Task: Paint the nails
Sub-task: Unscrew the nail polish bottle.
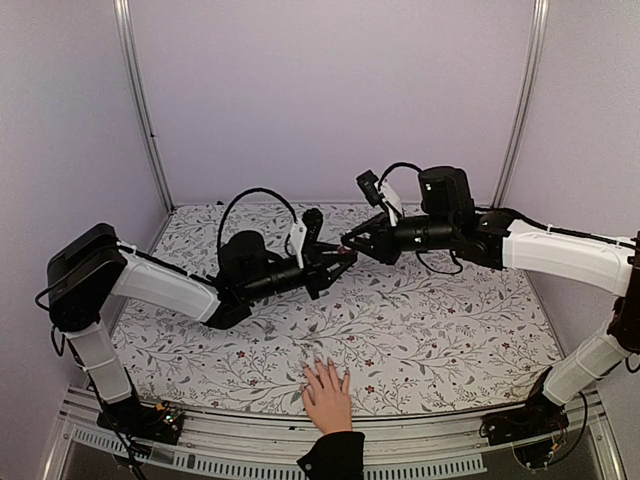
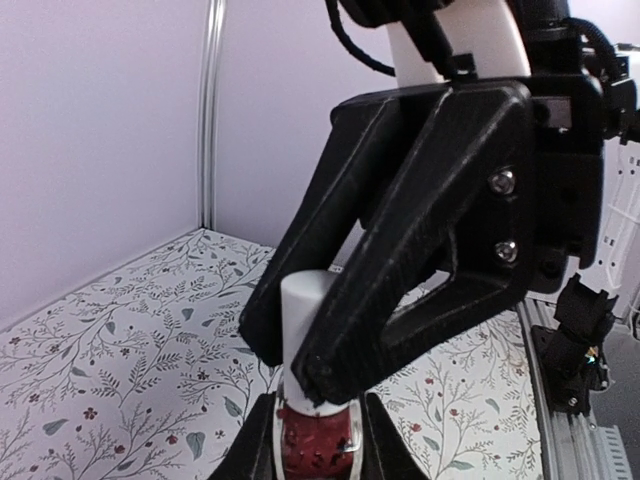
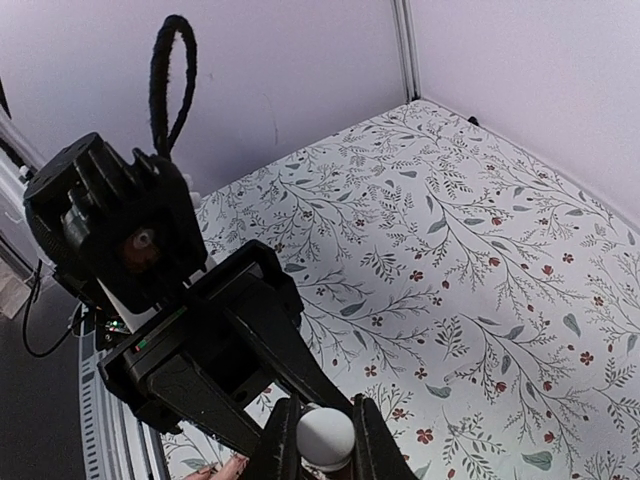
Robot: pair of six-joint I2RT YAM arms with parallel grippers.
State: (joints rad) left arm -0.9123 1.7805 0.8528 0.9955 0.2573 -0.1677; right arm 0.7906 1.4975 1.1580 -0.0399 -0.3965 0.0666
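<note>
The left tool (image 1: 338,265) grips a dark-red bottle (image 2: 312,442), the right tool (image 1: 350,245) pinching its white cap (image 3: 325,437). The nails (image 1: 321,364) lie at lower centre, directly below both tools, fingers (image 1: 322,380) pointing up-frame.

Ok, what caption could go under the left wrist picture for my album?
Left hand holds the dark-red bottle while the right hand grips its white cap.

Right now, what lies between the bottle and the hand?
Only bare flowered table, in the top view. The bottle is held above mid-table; the hand lies flat at the near edge.
</note>
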